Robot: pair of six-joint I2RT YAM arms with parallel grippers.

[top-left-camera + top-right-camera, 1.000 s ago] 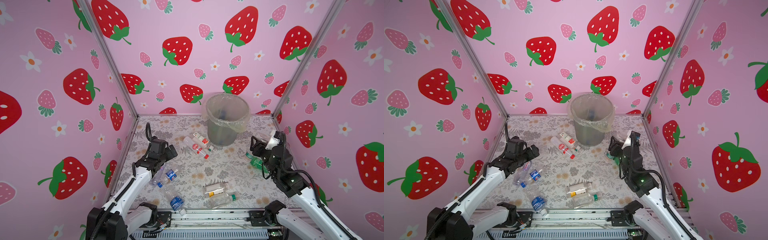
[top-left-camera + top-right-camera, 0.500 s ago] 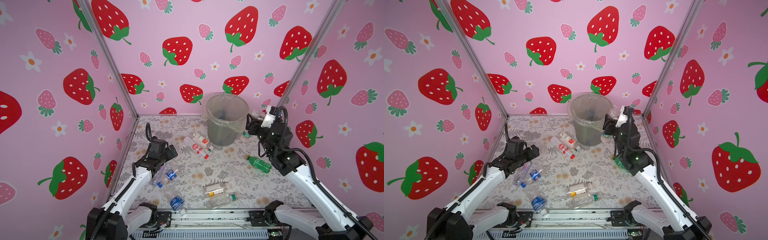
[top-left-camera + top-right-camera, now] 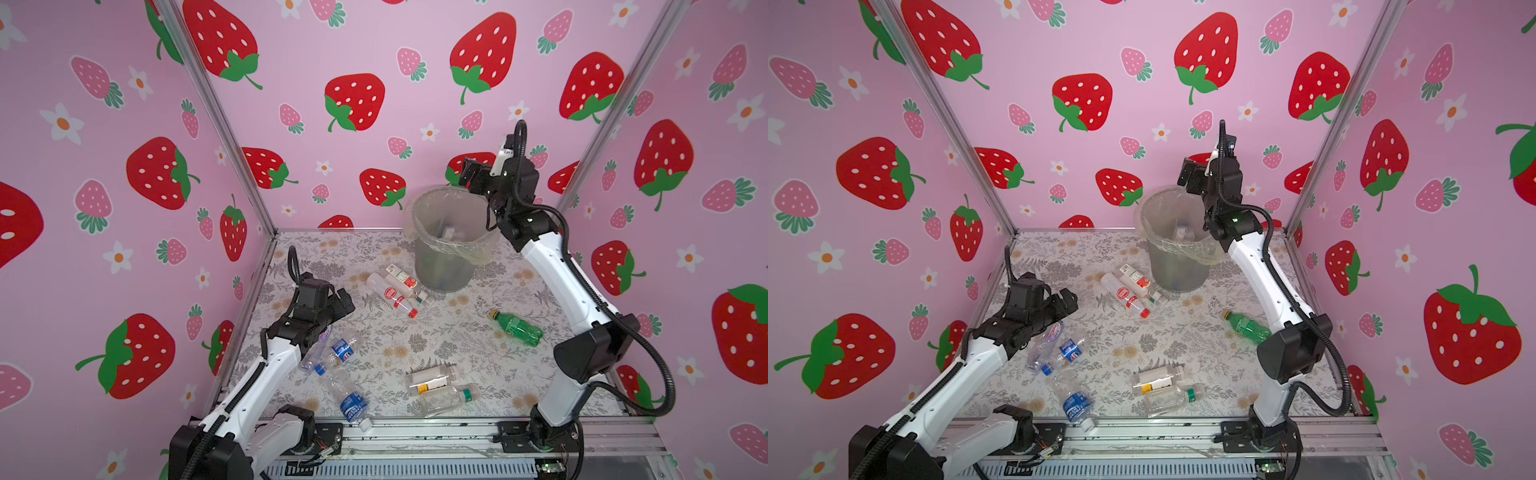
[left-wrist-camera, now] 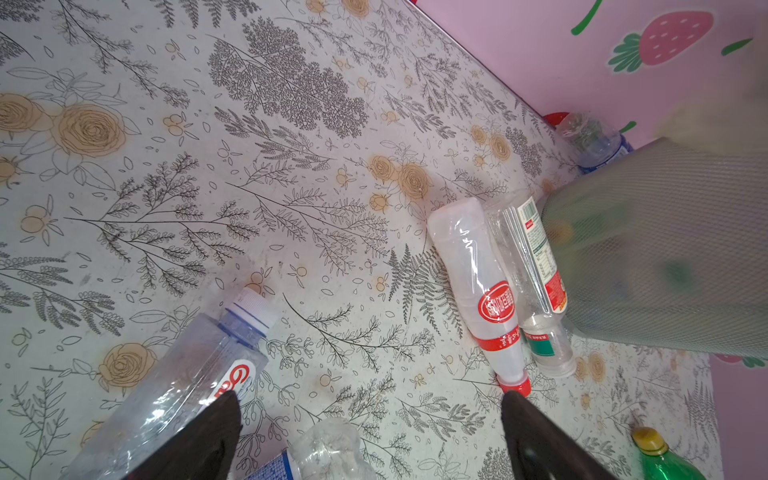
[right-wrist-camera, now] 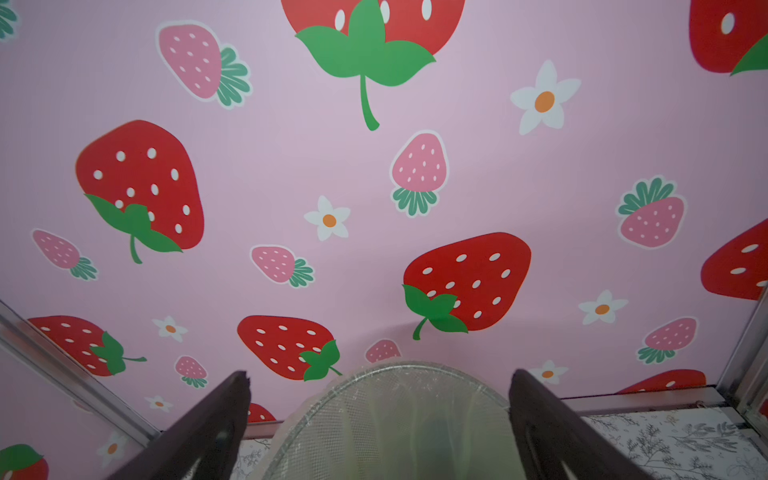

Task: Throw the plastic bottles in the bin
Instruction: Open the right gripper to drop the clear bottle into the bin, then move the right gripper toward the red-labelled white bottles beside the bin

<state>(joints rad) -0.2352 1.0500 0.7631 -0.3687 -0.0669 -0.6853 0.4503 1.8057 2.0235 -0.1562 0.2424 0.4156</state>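
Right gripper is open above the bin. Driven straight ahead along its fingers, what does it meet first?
Probably the rim of the bin, which sits between the fingertips of the right gripper in the wrist view; if it clears that, the strawberry wall. Depth unclear.

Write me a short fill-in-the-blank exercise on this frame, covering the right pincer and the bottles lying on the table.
1. The right pincer hangs above the bin with its jaws ____.
2. The green bottle outside the bin lies on its side and has a ____ cap.
3. The bottle nearest the front rail carries a ____ label.

Missing words: open; yellow; blue.
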